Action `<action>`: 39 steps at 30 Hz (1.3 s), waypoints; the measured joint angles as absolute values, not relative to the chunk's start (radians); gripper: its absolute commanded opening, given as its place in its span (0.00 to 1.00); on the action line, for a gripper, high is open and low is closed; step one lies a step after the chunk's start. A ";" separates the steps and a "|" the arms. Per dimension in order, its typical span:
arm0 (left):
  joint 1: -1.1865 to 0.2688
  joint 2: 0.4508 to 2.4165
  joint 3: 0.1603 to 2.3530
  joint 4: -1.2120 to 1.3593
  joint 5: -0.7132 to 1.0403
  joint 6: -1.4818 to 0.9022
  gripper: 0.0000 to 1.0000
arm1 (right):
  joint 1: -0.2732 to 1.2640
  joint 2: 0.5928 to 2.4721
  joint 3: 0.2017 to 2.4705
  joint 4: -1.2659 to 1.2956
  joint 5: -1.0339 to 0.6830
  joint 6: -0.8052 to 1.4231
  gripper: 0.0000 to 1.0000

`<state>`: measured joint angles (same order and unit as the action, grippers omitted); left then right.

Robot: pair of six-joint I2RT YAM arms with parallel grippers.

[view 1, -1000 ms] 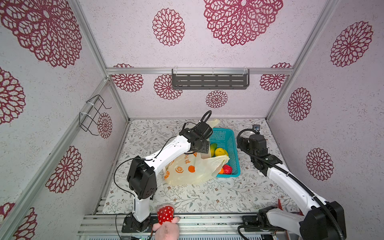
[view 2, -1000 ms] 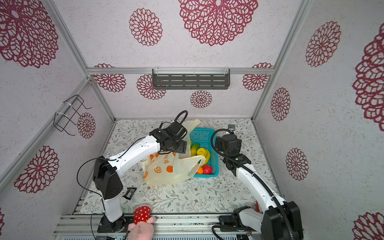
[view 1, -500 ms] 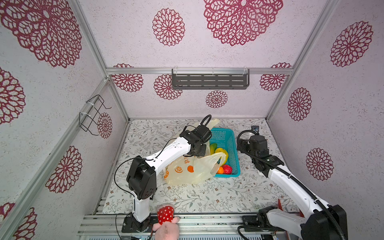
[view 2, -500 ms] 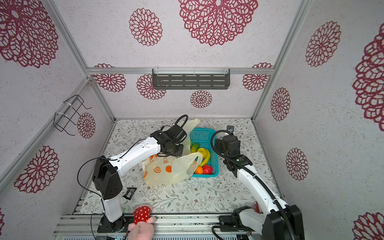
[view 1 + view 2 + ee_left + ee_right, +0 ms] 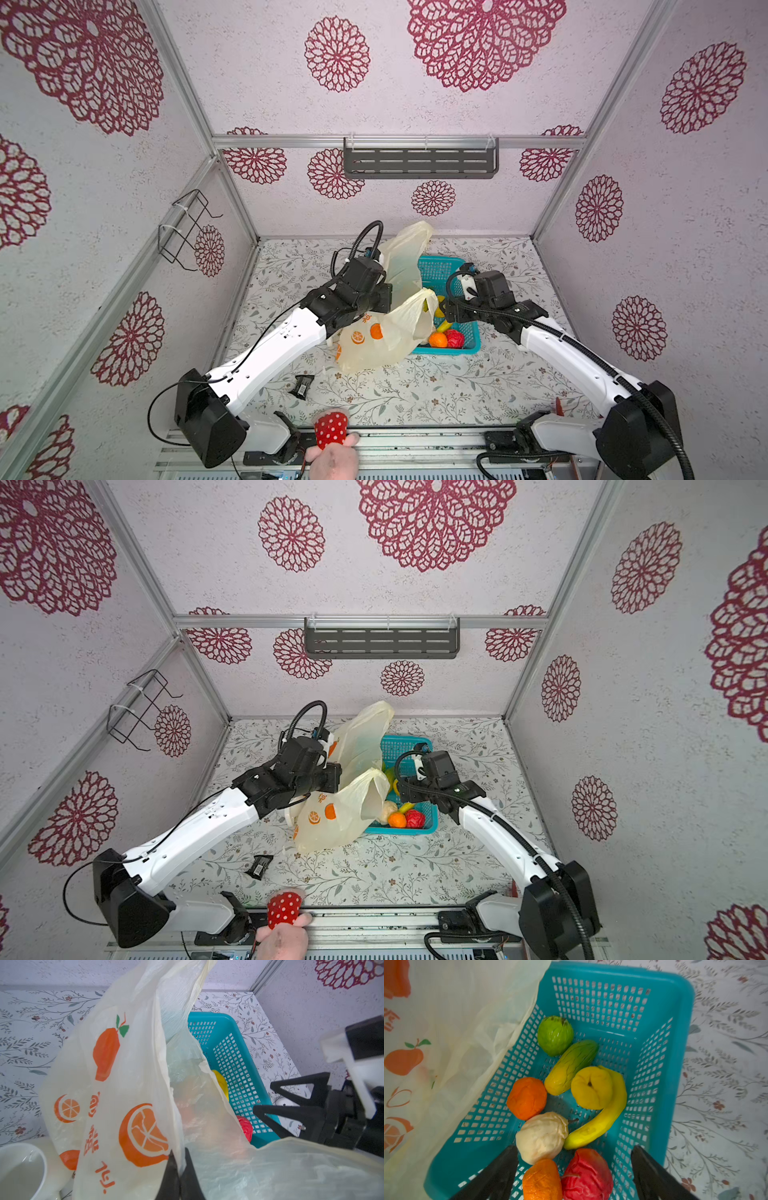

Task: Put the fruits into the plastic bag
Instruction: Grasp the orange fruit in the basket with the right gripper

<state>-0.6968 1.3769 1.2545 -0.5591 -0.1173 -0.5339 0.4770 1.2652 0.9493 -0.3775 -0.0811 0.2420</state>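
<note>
The plastic bag (image 5: pixel 386 332) (image 5: pixel 340 812), pale yellow with orange prints, stands left of the teal basket (image 5: pixel 440 266), one handle raised over it. My left gripper (image 5: pixel 180 1155) is shut on a fold of the plastic bag (image 5: pixel 124 1084) at its mouth. The fruits lie in the basket (image 5: pixel 675 1022): a green round one (image 5: pixel 555 1034), a green-yellow long one (image 5: pixel 571 1068), a yellow round one (image 5: pixel 591 1086), a banana (image 5: pixel 608 1118), two oranges (image 5: pixel 527 1098), a pale one (image 5: pixel 542 1136) and a red one (image 5: pixel 586 1176). My right gripper (image 5: pixel 573 1148) (image 5: pixel 446 309) hangs open above them, holding nothing.
A white cup (image 5: pixel 20 1167) sits beside the bag on the left. A small black packet (image 5: pixel 302 385) lies on the floral table. At the front edge lies a pink plush with red white-dotted cloth (image 5: pixel 331 430). A wire rack (image 5: pixel 187 232) and a dark shelf (image 5: pixel 419 160) hang on the walls.
My left gripper has closed on the bag's rim and risen, pulling the bag's mouth up. The right gripper has shifted slightly over the basket.
</note>
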 measured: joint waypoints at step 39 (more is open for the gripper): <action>-0.676 1.189 0.980 -0.317 -0.257 -0.562 0.00 | 0.598 1.266 0.965 -0.375 0.016 0.334 0.27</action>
